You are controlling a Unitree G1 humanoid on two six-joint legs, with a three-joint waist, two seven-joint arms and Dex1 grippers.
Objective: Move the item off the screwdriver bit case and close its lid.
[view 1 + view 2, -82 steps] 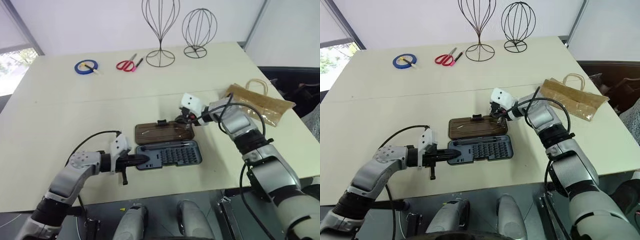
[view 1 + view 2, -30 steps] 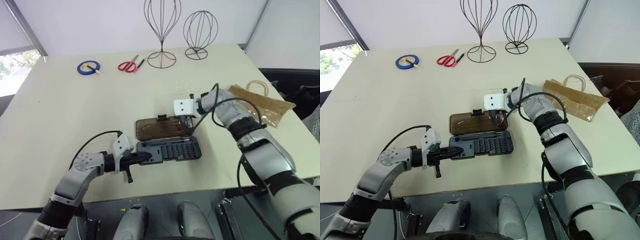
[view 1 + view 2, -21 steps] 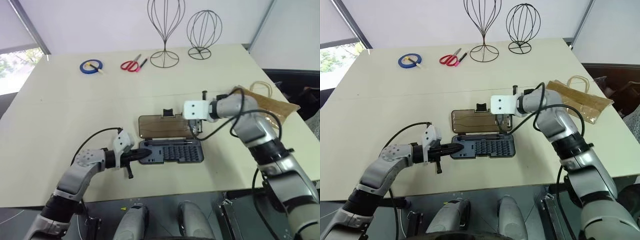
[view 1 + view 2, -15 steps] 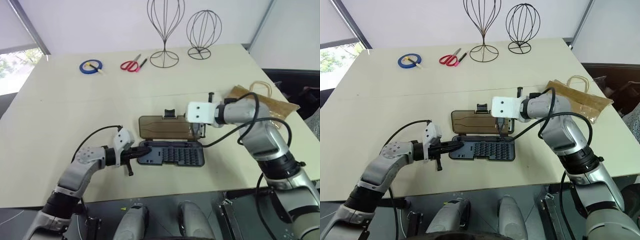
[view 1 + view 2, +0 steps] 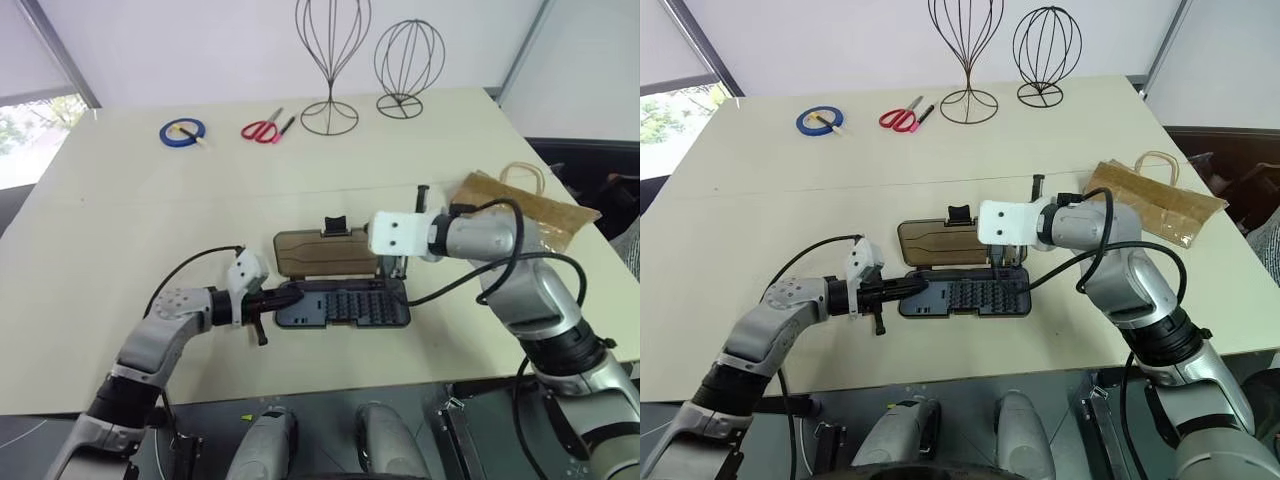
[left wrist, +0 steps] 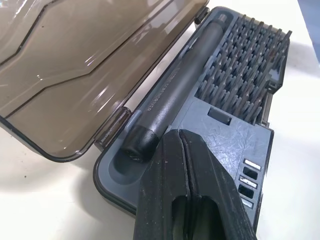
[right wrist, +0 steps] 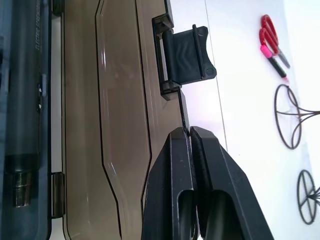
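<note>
Case open at desk centre, both tools closed on it.

The case (image 5: 343,305) lay mid-desk (image 5: 150,230), its tray nearest the robot and the brown lid (image 5: 325,252) tilted up from the hinge on the far side, latch tab (image 5: 336,224) at 12 o'clock. The left tool (image 6: 182,150), fingers pressed together and holding nothing, rested on the tray's 9 o'clock end beside the black driver (image 6: 175,92). The right tool (image 7: 189,137), fingers together, pinched the lid's far edge beside the latch tab. The bag (image 5: 530,205) lay clear of the case at 3 o'clock, near the desk's edge. Tape (image 5: 182,132), scissors (image 5: 260,129) and two wire stands (image 5: 331,60) sat toward 12 o'clock.
</note>
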